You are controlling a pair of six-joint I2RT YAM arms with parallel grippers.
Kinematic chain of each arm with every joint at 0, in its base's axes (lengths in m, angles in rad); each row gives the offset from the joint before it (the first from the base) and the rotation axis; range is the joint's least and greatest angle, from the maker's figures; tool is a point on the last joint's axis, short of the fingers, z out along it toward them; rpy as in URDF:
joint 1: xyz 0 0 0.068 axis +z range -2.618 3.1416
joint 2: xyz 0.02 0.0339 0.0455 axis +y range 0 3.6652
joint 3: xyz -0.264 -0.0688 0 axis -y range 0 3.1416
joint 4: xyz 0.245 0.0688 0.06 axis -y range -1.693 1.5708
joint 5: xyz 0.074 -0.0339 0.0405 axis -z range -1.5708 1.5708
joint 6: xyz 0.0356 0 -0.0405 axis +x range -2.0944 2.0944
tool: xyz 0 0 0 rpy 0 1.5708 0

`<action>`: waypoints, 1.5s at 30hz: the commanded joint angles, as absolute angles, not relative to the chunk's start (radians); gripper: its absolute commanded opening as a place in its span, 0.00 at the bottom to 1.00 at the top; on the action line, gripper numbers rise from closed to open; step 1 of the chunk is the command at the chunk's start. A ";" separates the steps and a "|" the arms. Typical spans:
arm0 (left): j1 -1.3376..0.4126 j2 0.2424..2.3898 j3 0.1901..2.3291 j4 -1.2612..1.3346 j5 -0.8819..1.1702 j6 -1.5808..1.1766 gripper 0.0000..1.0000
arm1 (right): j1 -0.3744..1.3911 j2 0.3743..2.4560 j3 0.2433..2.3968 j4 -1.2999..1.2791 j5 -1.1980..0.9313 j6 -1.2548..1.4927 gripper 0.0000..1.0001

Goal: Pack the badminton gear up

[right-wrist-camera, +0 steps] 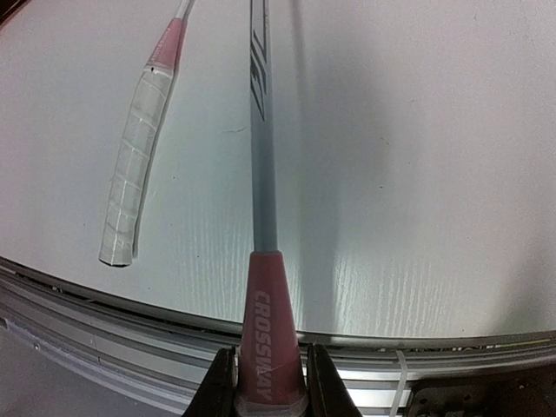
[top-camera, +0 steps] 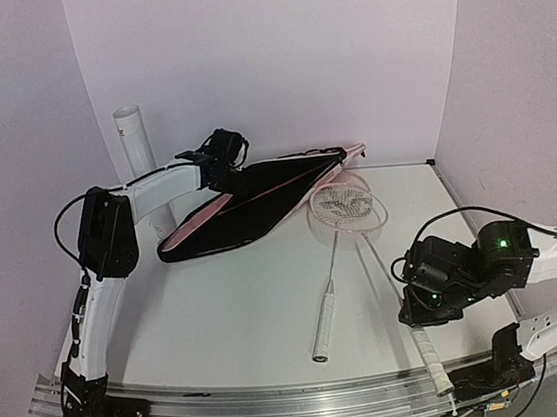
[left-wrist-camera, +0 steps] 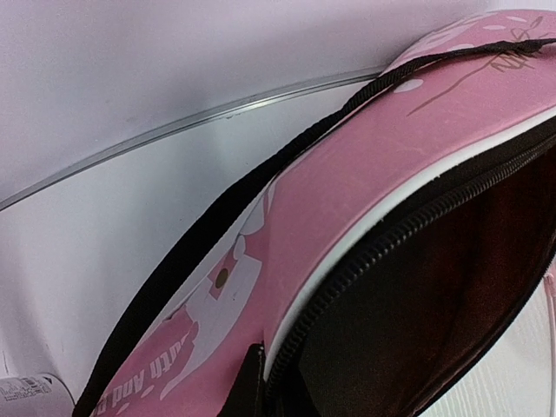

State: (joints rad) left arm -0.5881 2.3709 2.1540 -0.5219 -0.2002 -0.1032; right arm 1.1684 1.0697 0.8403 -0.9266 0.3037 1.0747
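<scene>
Two white-framed rackets, one on the table and one held up off it, have their heads overlapping near the bag's mouth. The left racket (top-camera: 329,283) lies free, its white handle (right-wrist-camera: 130,187) beside the other. My right gripper (top-camera: 419,315) is shut on the right racket (right-wrist-camera: 261,130) at its pink cone (right-wrist-camera: 269,347), just above the handle; the handle end (top-camera: 435,362) reaches past the near table edge. The long pink bag (top-camera: 248,207) lies at the back, its black inside showing. My left gripper (top-camera: 220,157) is shut on the bag's upper zipper edge (left-wrist-camera: 365,252) and holds it lifted.
A tall white tube (top-camera: 136,144) stands at the back left, behind my left arm. A metal rail (top-camera: 281,404) runs along the near table edge. White walls close the back and right sides.
</scene>
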 commanded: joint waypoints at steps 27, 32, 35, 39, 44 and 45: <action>-0.642 2.396 2.182 -0.450 -0.097 -0.127 0.00 | 1.421 1.165 1.064 -1.026 0.479 0.973 0.00; -0.650 2.349 2.161 -0.505 -0.076 -0.126 0.00 | 1.370 1.253 1.096 -1.037 0.469 0.997 0.00; -0.658 2.317 2.129 -0.516 -0.060 -0.118 0.00 | 1.327 1.274 1.104 -1.037 0.454 0.986 0.00; -0.680 2.311 2.131 -0.567 -0.024 -0.108 0.00 | 1.250 1.300 1.136 -1.035 0.452 0.977 0.00; -0.716 2.304 2.160 -0.645 0.165 -0.109 0.00 | 1.171 1.432 1.240 -0.996 0.453 0.986 0.00; -0.723 2.311 2.181 -0.668 0.224 -0.115 0.00 | 1.154 1.458 1.257 -0.977 0.449 1.000 0.00</action>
